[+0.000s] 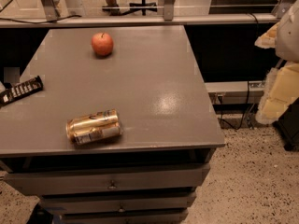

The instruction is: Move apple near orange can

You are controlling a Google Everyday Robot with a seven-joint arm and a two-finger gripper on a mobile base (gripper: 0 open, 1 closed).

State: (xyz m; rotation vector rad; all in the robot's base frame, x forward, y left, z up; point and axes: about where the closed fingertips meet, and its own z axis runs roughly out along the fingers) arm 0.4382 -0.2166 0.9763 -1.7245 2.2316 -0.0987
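End effector: partly in view, at right edge; open and empty.
Apple (102, 44): far on desk (159, 78); grasp from above.
Orange can (94, 127): lying frontward; release beside it.

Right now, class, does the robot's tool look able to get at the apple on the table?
Probably yes. The tool hangs at the right edge of view, beside the table. The apple sits alone near the far edge, with the orange can and the wrapper well away from it.
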